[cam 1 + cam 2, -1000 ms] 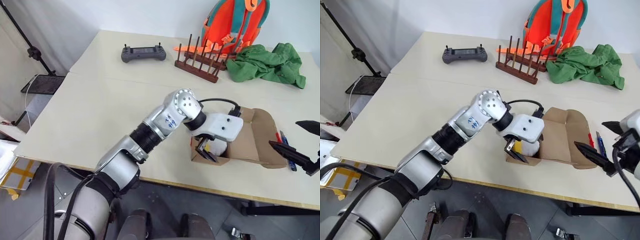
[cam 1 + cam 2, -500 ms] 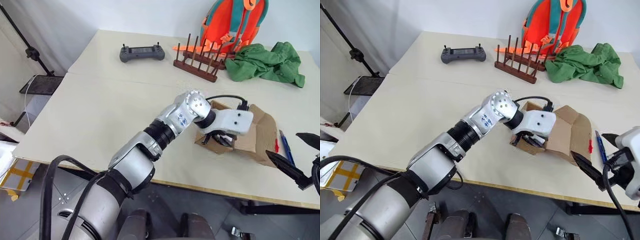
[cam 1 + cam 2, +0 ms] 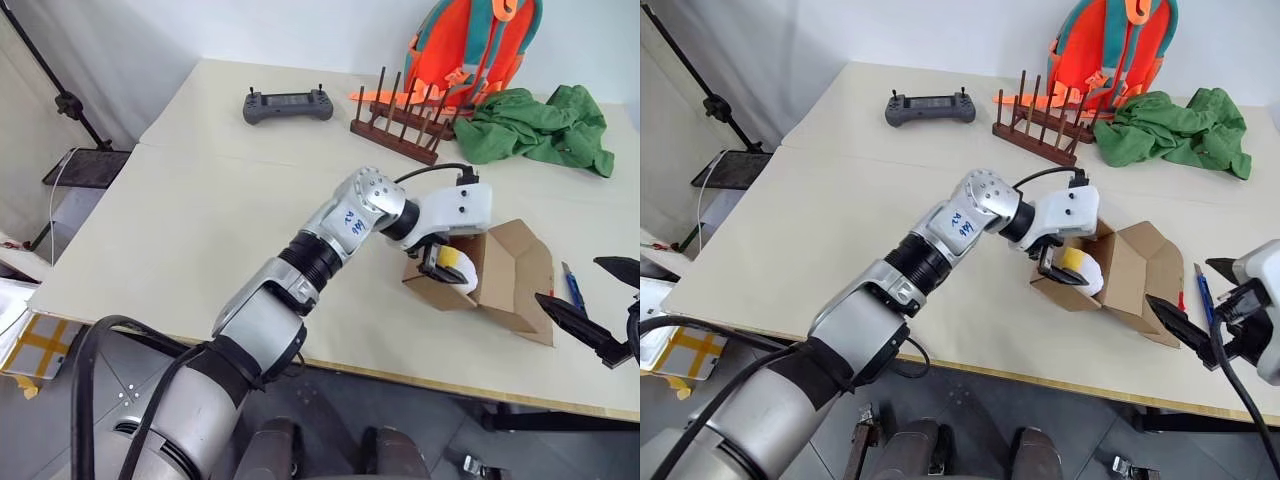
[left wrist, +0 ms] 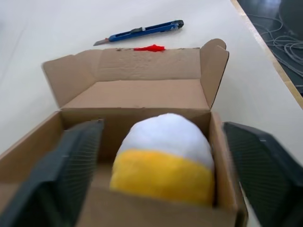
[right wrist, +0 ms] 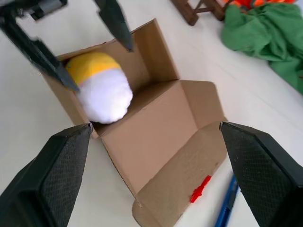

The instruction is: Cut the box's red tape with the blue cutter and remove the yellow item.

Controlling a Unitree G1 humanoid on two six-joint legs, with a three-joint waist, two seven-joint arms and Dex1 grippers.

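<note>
While I looked down from my head camera, my left gripper hung at the mouth of the box, its fingers spread and holding nothing, with the yellow item between them, and my right gripper stood released beyond the box's far flap. From my left wrist, the yellow item lay inside the box straight ahead between my parted fingers, with the red tape on the far flap's edge and the blue cutter just past it. From my right wrist, my wide fingers framed the opened box, the yellow item at its far end between my left gripper's fingers, the red tape and blue cutter lying nearest me.

Yellow item — lower part hidden behind the box wall.
</note>
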